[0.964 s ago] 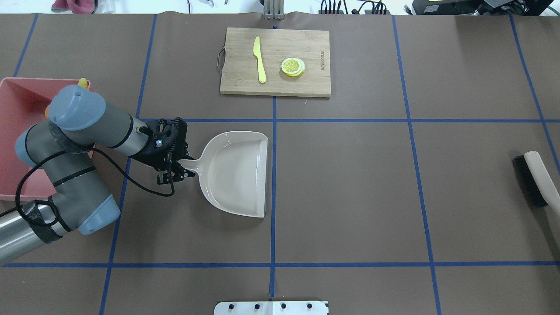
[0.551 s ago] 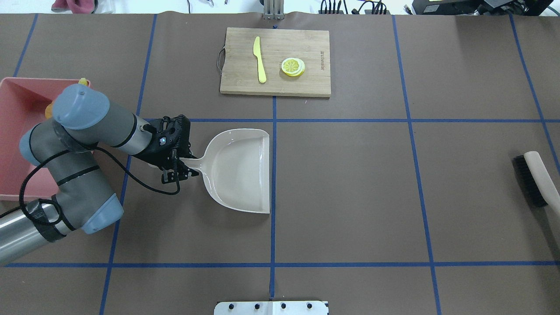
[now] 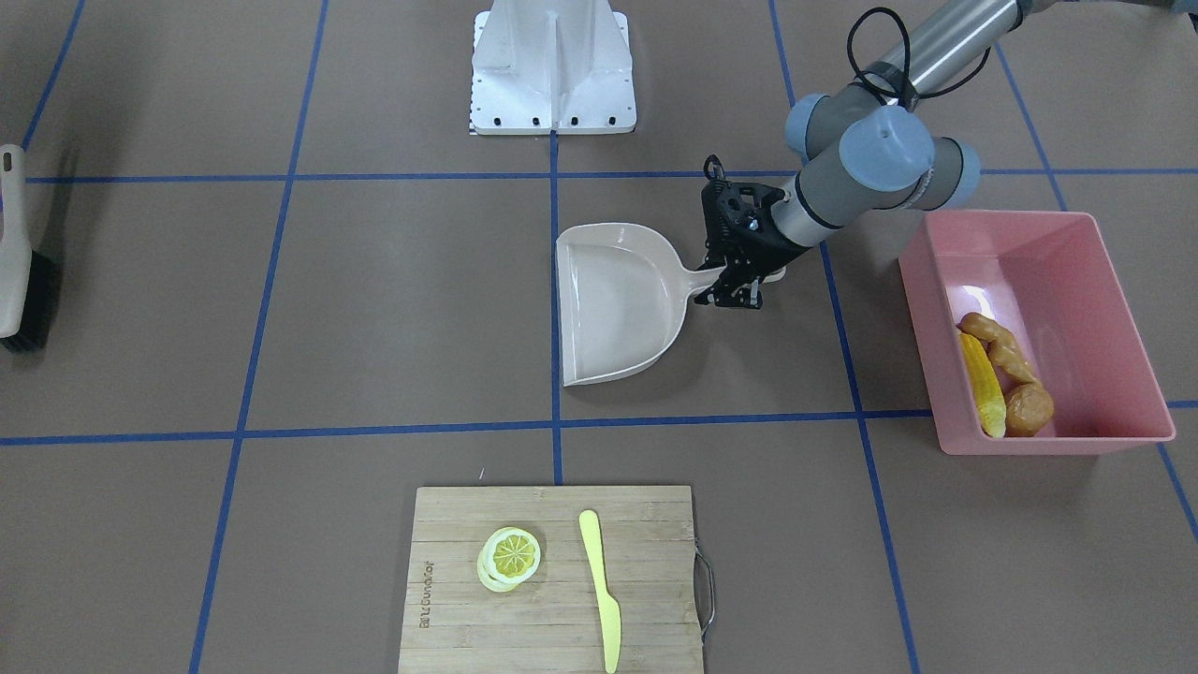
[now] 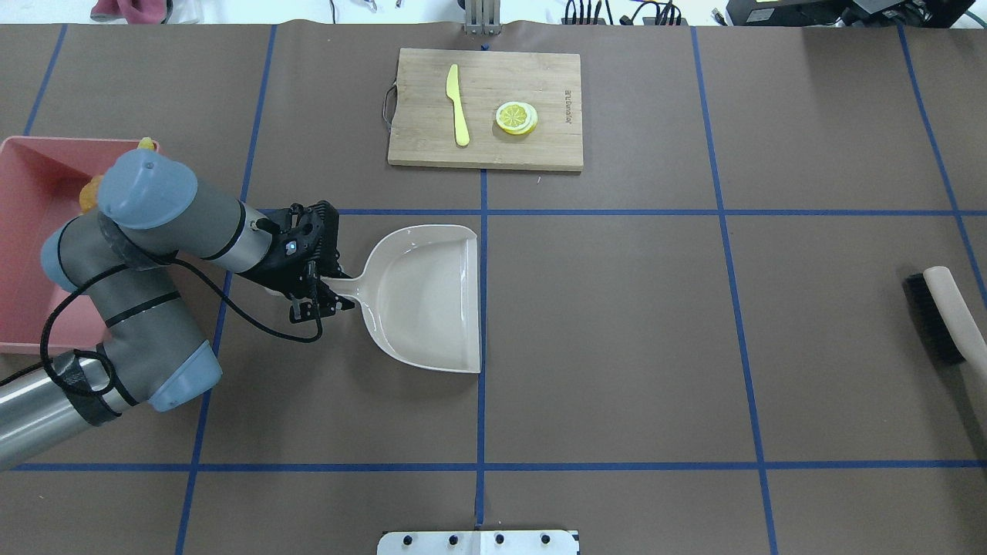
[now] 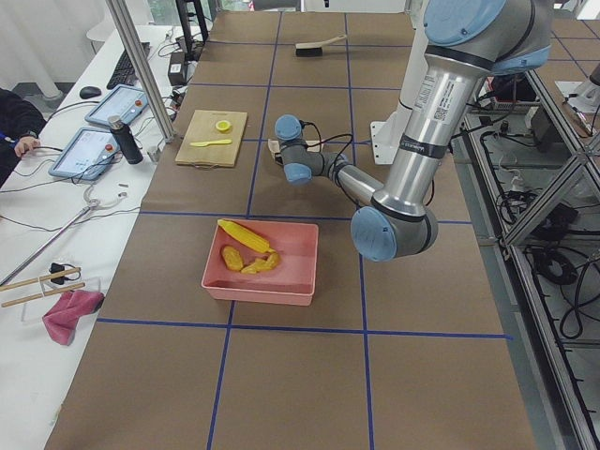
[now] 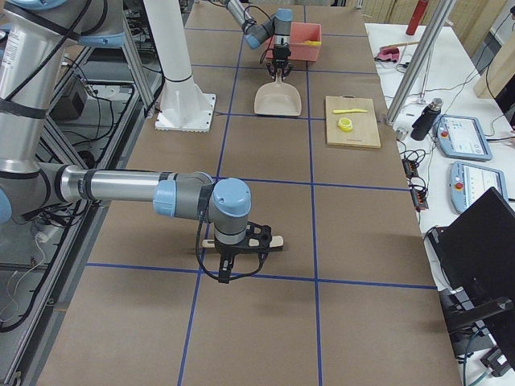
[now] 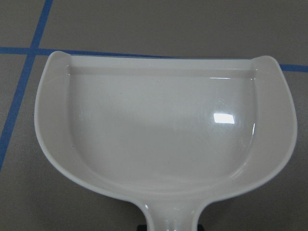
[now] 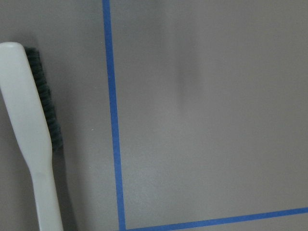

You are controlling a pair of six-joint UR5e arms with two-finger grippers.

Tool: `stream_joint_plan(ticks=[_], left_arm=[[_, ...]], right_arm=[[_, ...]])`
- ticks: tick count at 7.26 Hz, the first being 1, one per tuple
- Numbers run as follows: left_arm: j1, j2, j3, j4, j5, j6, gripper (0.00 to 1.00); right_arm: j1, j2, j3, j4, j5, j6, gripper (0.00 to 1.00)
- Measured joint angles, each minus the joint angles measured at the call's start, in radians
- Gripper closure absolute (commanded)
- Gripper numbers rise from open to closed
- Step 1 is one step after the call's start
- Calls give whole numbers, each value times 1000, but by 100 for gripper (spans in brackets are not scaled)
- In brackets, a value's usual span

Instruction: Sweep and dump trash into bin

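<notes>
My left gripper (image 4: 327,296) (image 3: 728,284) is shut on the handle of the beige dustpan (image 4: 424,297) (image 3: 613,300) (image 7: 159,130), which sits low over the table's middle with nothing in it. The pink bin (image 3: 1058,271) (image 4: 31,200) stands at the table's left end. Inside it lies the trash: a yellow corn cob (image 3: 983,384), a tan ginger root (image 3: 1001,346) and an orange-brown potato (image 3: 1029,409). My right gripper (image 6: 233,261) hovers over the brush (image 4: 944,312) (image 8: 29,139) at the far right; it is wide open.
A wooden cutting board (image 4: 540,85) at the back centre carries a pale yellow knife (image 4: 458,104) and a lemon slice (image 4: 516,118). The robot's white base plate (image 3: 552,65) is at the near edge. Blue tape lines grid the brown table.
My left arm has carried the dustpan a little to the right and turned it, so its open edge now runs along the central blue line. The brush has not moved.
</notes>
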State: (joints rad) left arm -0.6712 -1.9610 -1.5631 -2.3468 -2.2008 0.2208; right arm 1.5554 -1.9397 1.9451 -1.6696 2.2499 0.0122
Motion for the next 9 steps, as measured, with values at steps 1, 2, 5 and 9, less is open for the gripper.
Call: stream_joint_plan(ticks=[1, 2, 5, 9], left_arm=[[1, 1, 8, -20, 10, 2, 100], [2, 1, 12, -29, 15, 4, 100], [2, 5, 14, -42, 19, 6, 100], [2, 13, 10, -69, 19, 8, 100]], right_arm=[[0, -1, -4, -1, 9, 0, 0], [0, -5, -9, -1, 12, -1, 0], [0, 1, -7, -1, 14, -1, 0], [0, 2, -4, -1, 19, 0, 0]])
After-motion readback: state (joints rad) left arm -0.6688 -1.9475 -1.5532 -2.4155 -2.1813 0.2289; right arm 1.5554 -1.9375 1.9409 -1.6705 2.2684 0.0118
